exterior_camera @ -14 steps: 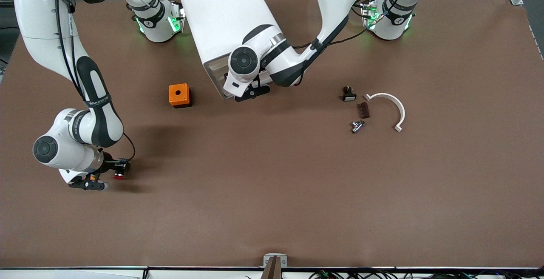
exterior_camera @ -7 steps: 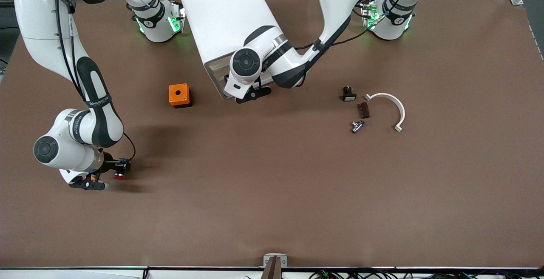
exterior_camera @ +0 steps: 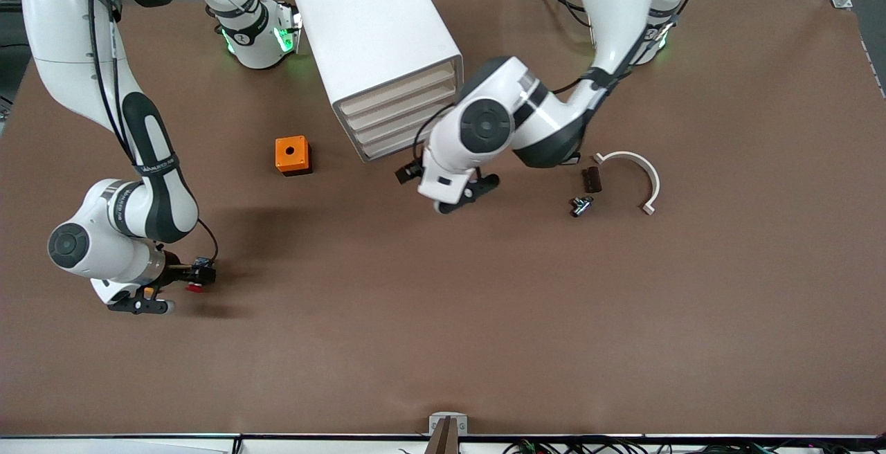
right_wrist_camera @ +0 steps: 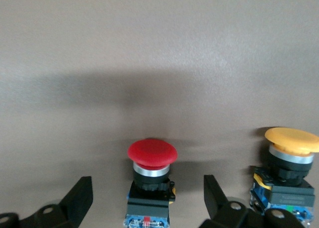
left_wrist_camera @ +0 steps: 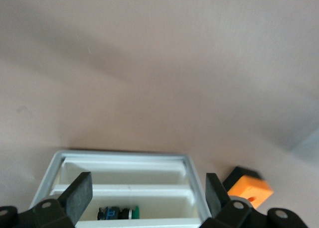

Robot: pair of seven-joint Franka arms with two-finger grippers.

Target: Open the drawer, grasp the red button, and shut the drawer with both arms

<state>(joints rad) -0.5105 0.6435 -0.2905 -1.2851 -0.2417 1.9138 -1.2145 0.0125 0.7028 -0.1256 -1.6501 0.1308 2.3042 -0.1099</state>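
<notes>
Main risk: the right gripper has its fingers apart on either side of the button, not touching it. The red cap is wider than the black body, so a close that lands on the cap could pinch the button out or tip it. The orange-capped button sits just beside one finger, so a sideways drift could knock it or grab the wrong part. Second risk: the four fronts of the cabinet look flush in the front view, but the left wrist view shows what looks like an open tray holding a small green-capped part, so I cannot tell if the drawer is fully shut. The right arm is bent low, with its gripper close to the table at its end. The left gripper hangs over bare table in front of the cabinet, fingers apart and empty. The orange cube is beside the cabinet.
</notes>
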